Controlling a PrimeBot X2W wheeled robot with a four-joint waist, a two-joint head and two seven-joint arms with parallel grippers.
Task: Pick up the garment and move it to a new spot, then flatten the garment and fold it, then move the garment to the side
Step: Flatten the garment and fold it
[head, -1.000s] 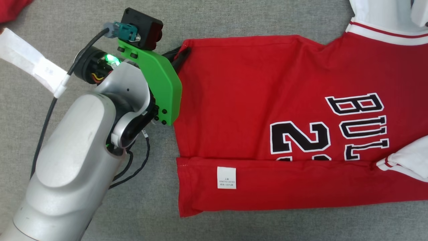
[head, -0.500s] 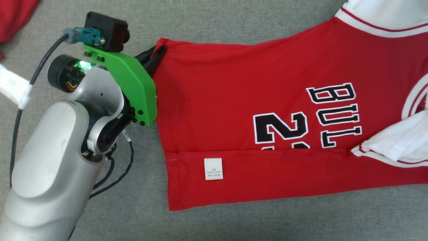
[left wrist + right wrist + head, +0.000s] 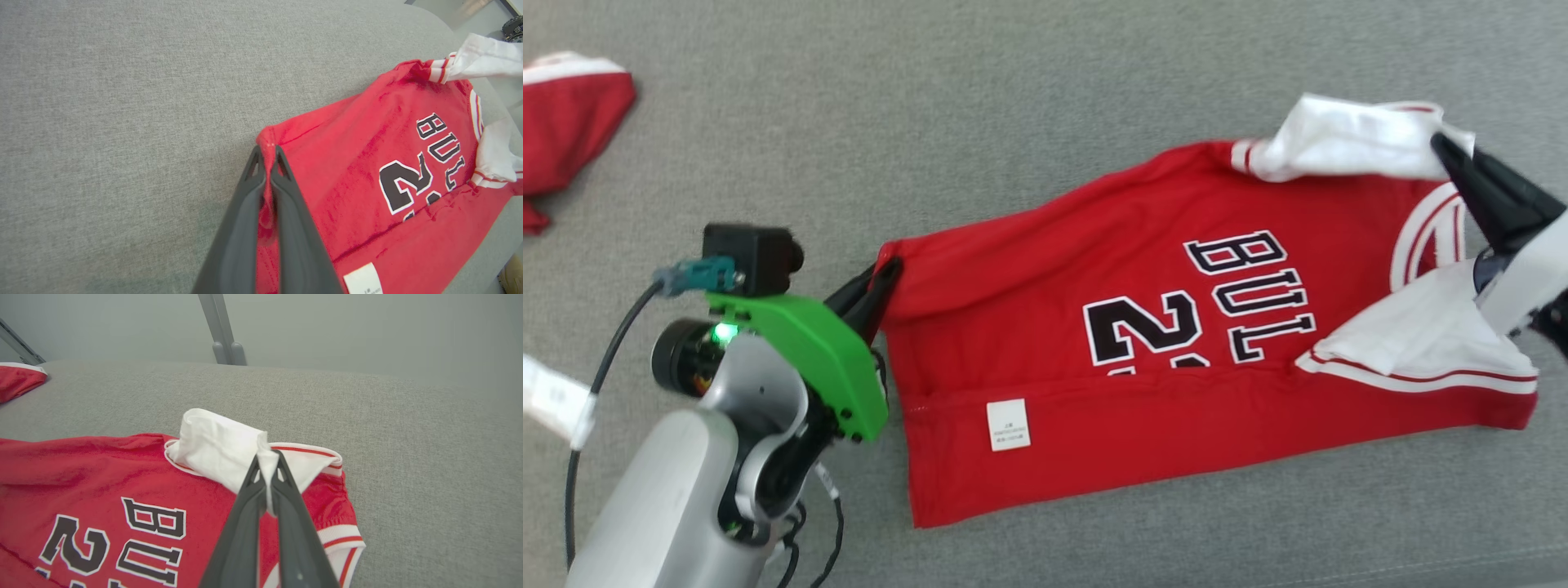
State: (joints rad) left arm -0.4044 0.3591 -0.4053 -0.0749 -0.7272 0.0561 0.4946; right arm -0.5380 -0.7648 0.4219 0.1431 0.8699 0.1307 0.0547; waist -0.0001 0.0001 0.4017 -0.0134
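One red garment [image 3: 1029, 327] lies on the grey surface [image 3: 931, 122] between two grippers: the left gripper [image 3: 884, 273] pinches its hem corner, the right gripper [image 3: 1444, 147] its white sleeve (another red cloth [image 3: 564, 122] lies well apart).

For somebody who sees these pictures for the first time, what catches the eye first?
The red jersey with black-and-white lettering dominates, spread across the grey surface in the middle of the head view. The left gripper is shut on its hem corner at the left, and the right gripper is shut on its white sleeve at the upper right. A second red garment lies apart at the far upper left.
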